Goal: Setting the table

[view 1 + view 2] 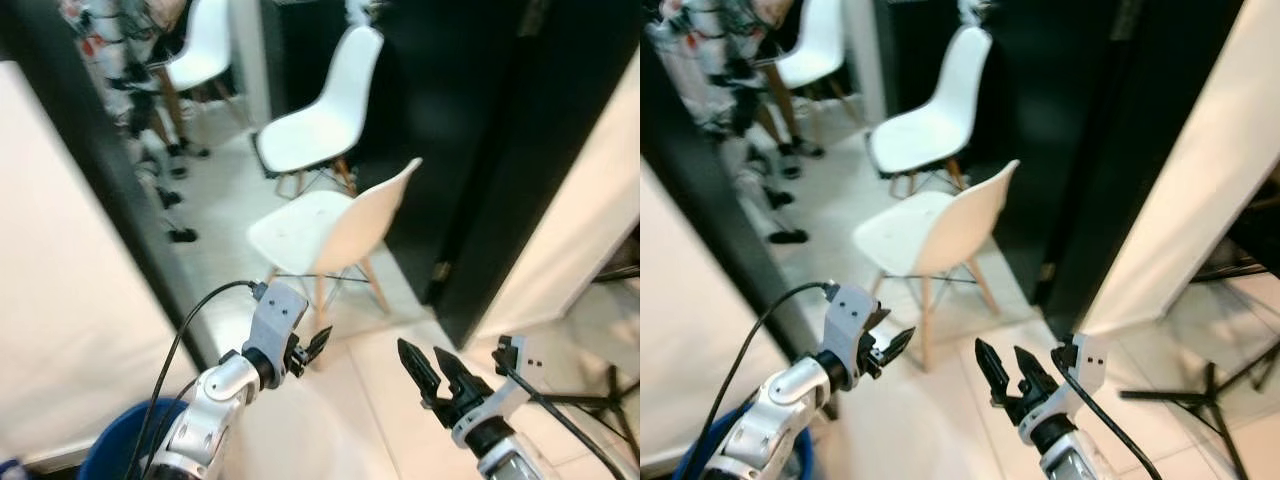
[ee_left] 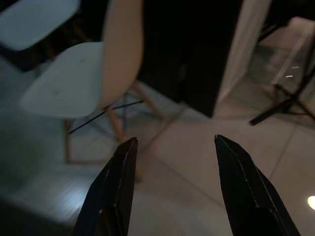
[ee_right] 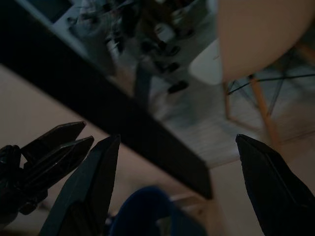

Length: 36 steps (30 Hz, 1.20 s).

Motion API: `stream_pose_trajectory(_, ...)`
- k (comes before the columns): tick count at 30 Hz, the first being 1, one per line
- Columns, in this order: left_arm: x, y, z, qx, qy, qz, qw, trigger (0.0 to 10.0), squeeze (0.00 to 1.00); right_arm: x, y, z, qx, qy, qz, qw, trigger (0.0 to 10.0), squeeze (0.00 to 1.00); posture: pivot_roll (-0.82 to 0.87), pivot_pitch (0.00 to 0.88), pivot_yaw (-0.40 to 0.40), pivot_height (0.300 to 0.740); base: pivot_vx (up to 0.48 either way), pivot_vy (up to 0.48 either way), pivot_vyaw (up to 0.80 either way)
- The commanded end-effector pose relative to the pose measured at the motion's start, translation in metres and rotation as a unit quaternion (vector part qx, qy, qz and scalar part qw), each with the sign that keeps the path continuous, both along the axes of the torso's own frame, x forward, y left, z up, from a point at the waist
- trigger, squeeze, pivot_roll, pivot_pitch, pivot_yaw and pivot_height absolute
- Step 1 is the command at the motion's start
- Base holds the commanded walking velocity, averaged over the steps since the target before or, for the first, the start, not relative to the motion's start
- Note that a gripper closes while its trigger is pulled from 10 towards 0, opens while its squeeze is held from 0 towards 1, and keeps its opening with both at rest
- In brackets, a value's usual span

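The floor [image 1: 330,400] was pale tile, running between a cream panel [image 1: 60,300] on the left and a dark wall [image 1: 480,120] on the right. A black strip [image 1: 110,200] edged the cream panel. Two white chairs stood ahead: the near chair [image 1: 330,225], on wooden legs, turned side-on, and the far chair [image 1: 325,115] behind it by the dark wall. A third chair [image 1: 205,45] stood at the top left, beside a person's legs [image 1: 140,90]. A blue bin [image 1: 135,440] sat low by the left arm, and a black tripod [image 1: 600,400] stood at the right edge.

No table, plate, cup or cutlery could be seen, so where the things to be set lay could not be told. As a judgement only: tableware would likely be stiff, smooth and breakable, plates best taken at the rim and cutlery across the handle, with a gentle close.

Both arms were raised in front of the body, forearms reaching forward over the tile. The left gripper [image 1: 318,343] pointed toward the near chair's legs; in the left wrist view its fingers [image 2: 115,187] stood well apart with nothing between them. The right gripper [image 1: 432,370] pointed forward and left, fingers [image 3: 86,191] spread wide and empty
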<state>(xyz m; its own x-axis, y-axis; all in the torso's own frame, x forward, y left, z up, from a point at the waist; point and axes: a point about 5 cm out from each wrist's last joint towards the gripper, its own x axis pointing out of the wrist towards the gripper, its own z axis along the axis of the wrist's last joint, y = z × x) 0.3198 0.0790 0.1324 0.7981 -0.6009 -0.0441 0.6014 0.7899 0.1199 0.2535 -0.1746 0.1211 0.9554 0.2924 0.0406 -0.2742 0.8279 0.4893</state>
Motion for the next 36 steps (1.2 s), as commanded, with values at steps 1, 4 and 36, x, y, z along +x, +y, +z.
stream_pose_trajectory(1, -0.0017, 0.0008, -0.0065, 0.003, 0.011, 0.000, 1.000, 10.0, 0.00, -0.0024, -0.0023, -0.0051, -0.002, 0.008, -0.005, 1.000, 10.0, 0.00, -0.08, 0.119, 0.128, 0.740, 0.000, 0.000, 0.00)
stream_pose_trajectory(4, -0.0016, 0.0000, -0.0059, 0.002, 0.012, -0.002, 1.000, 10.0, 0.00, -0.0022, -0.0025, -0.0051, -0.003, 0.008, -0.004, 1.000, 10.0, 0.00, -0.08, 0.119, 0.128, 0.740, 0.000, 0.000, 0.00)
stream_pose_trajectory(36, -0.0017, -0.0024, -0.0071, 0.000, 0.016, -0.004, 1.000, 10.0, 0.00, -0.0035, -0.0012, -0.0075, -0.008, 0.015, 0.007, 1.000, 10.0, 0.00, -0.08, 0.118, 0.128, 0.740, 0.000, 0.000, -0.60)
